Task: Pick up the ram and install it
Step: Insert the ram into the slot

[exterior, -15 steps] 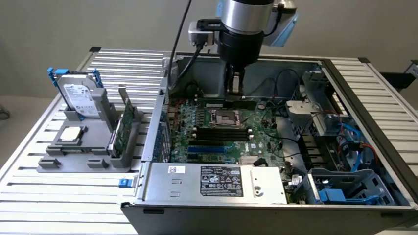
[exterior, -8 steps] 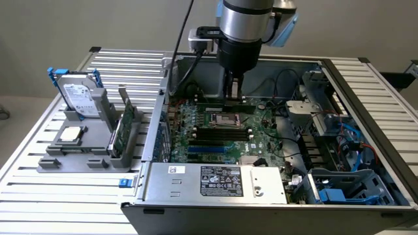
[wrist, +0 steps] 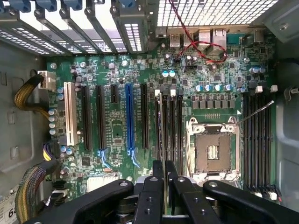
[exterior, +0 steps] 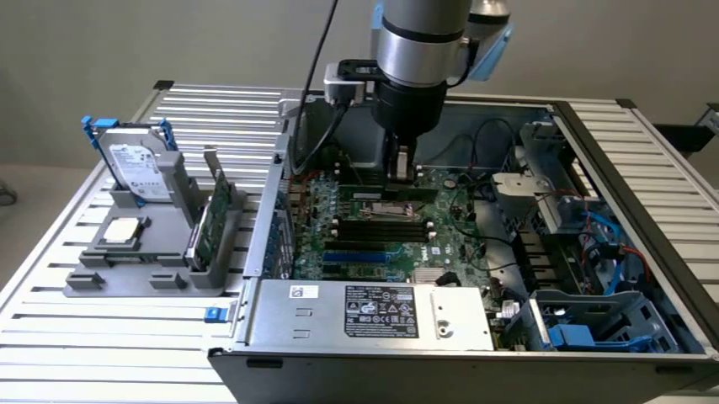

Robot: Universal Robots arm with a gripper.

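My gripper reaches down into the open computer case, above the motherboard. In the wrist view the gripper is shut on the ram, a thin green stick seen edge-on between the black fingers. The ram runs along the group of black memory slots beside the CPU socket, lined up with the slot nearest the expansion slots. I cannot tell whether it touches that slot. In the exterior view those memory slots lie just in front of the gripper.
A grey holder on the slatted table at the exterior view's left carries a silver hard drive with blue rails, a green expansion card and a chip. Cables, the case's walls and drive cages surround the motherboard.
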